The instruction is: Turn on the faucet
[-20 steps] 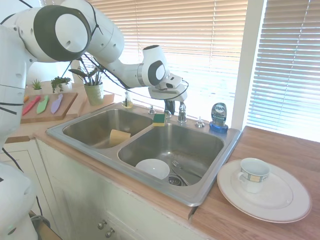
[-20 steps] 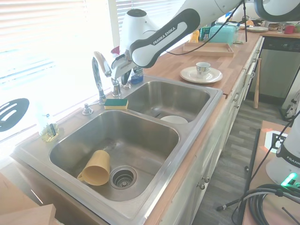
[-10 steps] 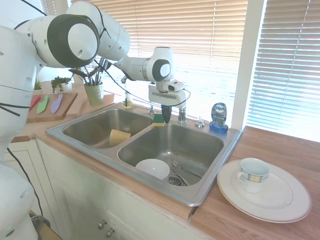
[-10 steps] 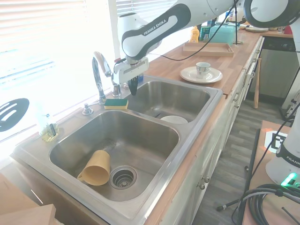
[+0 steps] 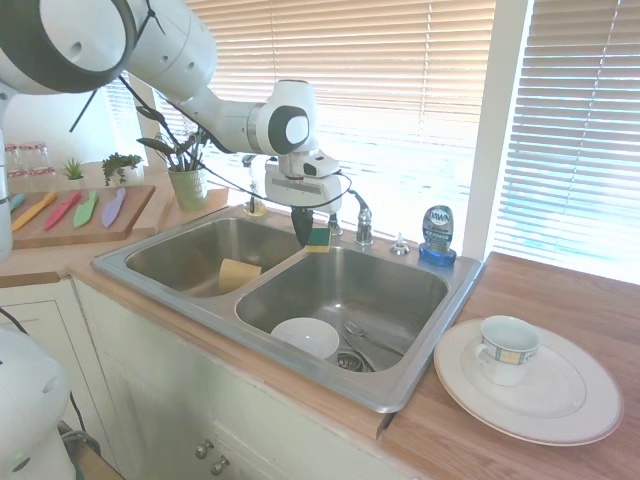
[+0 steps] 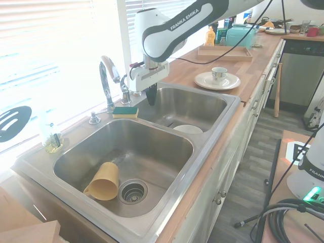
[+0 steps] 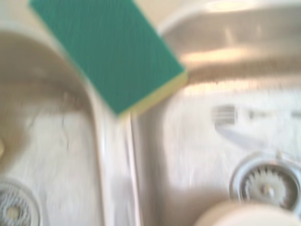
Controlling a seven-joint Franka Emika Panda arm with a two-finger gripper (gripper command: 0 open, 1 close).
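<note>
The faucet (image 6: pixel 106 82) is a tall chrome gooseneck on the sink's back ledge by the window. Its small lever handle (image 6: pixel 124 92) stands just beside it and also shows in the first exterior view (image 5: pixel 363 225); there my wrist hides most of the spout. My gripper (image 6: pixel 151 97) points straight down over the back of the divider between the two basins, in front of the handle and not touching it. In the first exterior view the gripper (image 5: pixel 303 230) hangs beside a green and yellow sponge (image 5: pixel 319 238). Its dark fingers look shut with nothing in them.
In the double steel sink (image 6: pixel 152 172) lie a yellow cup (image 6: pixel 103 181) and a white bowl (image 5: pixel 305 337). A blue soap bottle (image 5: pixel 437 234) stands on the ledge. A plate (image 5: pixel 570 400) with a mug sits on the wooden counter. Potted plants (image 5: pixel 186 170) stand beyond the sink's far end.
My gripper has drawn away from the lever handle, swung to point straight down and slid along the ledge to the sponge and divider. The sink's contents have not moved.
</note>
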